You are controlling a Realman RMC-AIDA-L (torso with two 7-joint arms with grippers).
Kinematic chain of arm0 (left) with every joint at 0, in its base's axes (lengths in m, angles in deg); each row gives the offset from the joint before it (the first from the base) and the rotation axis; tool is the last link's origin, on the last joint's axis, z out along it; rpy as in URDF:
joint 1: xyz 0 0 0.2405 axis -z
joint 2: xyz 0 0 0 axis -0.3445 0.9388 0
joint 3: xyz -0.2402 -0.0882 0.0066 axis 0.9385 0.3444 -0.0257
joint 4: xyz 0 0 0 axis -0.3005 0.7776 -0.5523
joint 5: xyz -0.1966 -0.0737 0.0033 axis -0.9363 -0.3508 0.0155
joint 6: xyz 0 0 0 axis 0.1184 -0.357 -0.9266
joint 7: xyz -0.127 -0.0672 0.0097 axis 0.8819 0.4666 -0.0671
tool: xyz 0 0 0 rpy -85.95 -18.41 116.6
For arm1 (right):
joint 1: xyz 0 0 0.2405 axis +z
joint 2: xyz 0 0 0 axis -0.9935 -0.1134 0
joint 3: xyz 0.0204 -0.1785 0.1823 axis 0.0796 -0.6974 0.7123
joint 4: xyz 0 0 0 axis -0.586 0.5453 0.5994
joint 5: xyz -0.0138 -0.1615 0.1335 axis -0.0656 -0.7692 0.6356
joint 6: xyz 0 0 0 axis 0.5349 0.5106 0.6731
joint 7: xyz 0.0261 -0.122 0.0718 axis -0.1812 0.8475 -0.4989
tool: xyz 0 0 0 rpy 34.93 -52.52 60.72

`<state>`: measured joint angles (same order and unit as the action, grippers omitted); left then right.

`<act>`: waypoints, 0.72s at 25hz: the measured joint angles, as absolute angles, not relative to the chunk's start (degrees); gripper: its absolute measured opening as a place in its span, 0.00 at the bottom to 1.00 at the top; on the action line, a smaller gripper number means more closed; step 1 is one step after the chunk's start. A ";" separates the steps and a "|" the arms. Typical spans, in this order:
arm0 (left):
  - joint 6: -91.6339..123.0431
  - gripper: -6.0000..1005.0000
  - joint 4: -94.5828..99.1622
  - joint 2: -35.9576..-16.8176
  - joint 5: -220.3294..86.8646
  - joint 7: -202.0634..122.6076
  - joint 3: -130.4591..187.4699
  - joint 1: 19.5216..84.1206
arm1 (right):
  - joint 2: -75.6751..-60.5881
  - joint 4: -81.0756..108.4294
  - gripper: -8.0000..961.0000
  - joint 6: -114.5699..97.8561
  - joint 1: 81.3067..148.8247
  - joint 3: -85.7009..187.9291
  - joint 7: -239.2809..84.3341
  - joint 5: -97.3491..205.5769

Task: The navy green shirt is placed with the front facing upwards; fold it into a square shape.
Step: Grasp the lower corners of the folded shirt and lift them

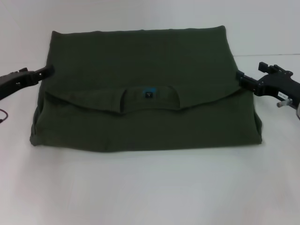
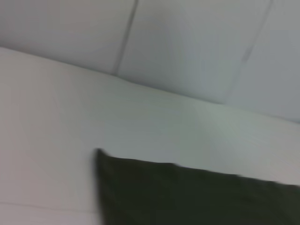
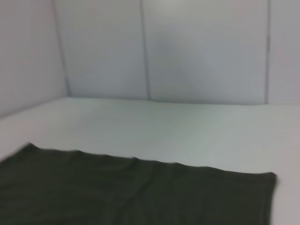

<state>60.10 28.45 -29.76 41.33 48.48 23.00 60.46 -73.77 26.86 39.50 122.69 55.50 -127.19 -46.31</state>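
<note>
Bare white tabletop (image 1: 150, 192) fills the lower frame of the head view. Left gripper (image 1: 47, 71) at mid-left and right gripper (image 1: 240, 77) at mid-right each meet a side edge of the dark olive-green cotton shirt (image 1: 140, 61); neither is closed on cloth. Shirt lies centre frame, top folded forward, ribbed collar and small black-blue label (image 1: 148, 94) uppermost. Judged partly folded: rectangle, not yet square. Wrist views add only a far cloth corner and pale wall panels.
</note>
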 joint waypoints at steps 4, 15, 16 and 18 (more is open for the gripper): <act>71.86 0.92 35.50 -29.01 41.50 57.77 19.61 56.76 | -73.42 32.02 0.87 45.59 120.48 49.03 -138.03 -46.31; 85.37 0.93 41.56 -29.27 40.40 69.91 22.41 49.76 | -73.36 43.30 0.87 56.23 115.71 38.82 -164.46 -46.16; 85.61 0.93 41.58 -29.74 39.22 70.28 23.45 48.56 | -73.33 43.59 0.87 56.89 115.59 38.84 -165.36 -46.05; 85.75 0.93 41.37 -30.24 37.79 70.32 24.21 47.62 | -73.23 44.11 0.87 57.90 115.42 38.87 -166.87 -45.99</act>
<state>85.75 41.37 -30.24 37.79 70.32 24.21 47.62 -73.23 44.11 57.90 115.42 38.87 -166.87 -45.99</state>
